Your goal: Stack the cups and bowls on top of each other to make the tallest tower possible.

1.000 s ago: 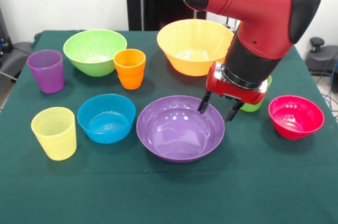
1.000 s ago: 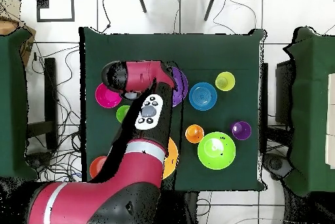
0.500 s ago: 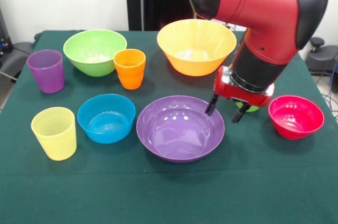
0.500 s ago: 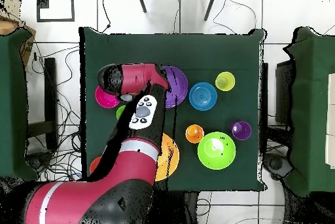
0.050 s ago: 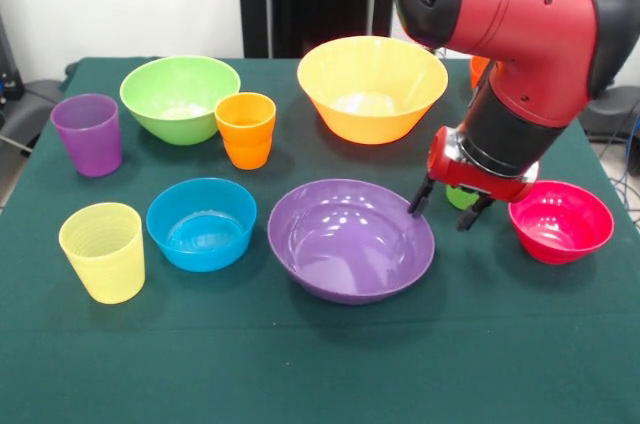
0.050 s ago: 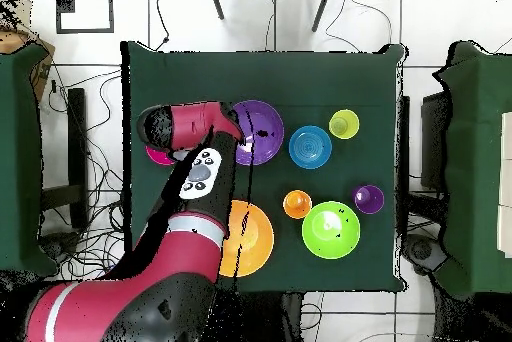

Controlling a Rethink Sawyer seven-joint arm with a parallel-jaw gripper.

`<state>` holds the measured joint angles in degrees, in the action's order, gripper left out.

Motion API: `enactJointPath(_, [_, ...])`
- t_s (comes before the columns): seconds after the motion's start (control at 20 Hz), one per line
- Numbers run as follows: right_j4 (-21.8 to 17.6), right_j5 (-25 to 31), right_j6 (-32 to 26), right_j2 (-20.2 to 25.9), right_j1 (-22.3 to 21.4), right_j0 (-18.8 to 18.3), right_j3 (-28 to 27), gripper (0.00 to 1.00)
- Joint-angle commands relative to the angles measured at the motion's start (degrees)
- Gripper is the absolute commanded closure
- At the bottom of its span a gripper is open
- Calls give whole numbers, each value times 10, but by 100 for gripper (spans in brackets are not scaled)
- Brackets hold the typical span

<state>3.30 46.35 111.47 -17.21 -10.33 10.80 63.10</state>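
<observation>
Robotics lab, green-clothed table (image 6: 380, 88), loose cables (image 6: 90, 173) across tiled floor (image 6: 300, 18), neighbouring tables (image 6: 20, 158)

Bare cloth along the table (image 5: 330, 364) front edge, cups and bowls crowding the middle and back

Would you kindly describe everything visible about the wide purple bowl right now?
The purple bowl is wide, shallow, round and of glossy plastic, with highlights on its inner wall. It sits upright and empty on the green tablecloth, near the front centre, beside the blue bowl without touching it. The gripper is at its rim on the side toward the pink-red bowl, one finger at the rim's inner side, one outside; contact cannot be confirmed.
</observation>
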Motion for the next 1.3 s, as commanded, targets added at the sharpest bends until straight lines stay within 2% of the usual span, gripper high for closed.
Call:
enactJointPath(0.05, [17, -34, 104, 47, 11, -4, 13, 0])
enactJointPath(0.5, [23, -46, 86, 64, 8, -17, 22, 0])
enactJointPath(1.3, [14, -42, 84, 52, 7, -12, 18, 0])
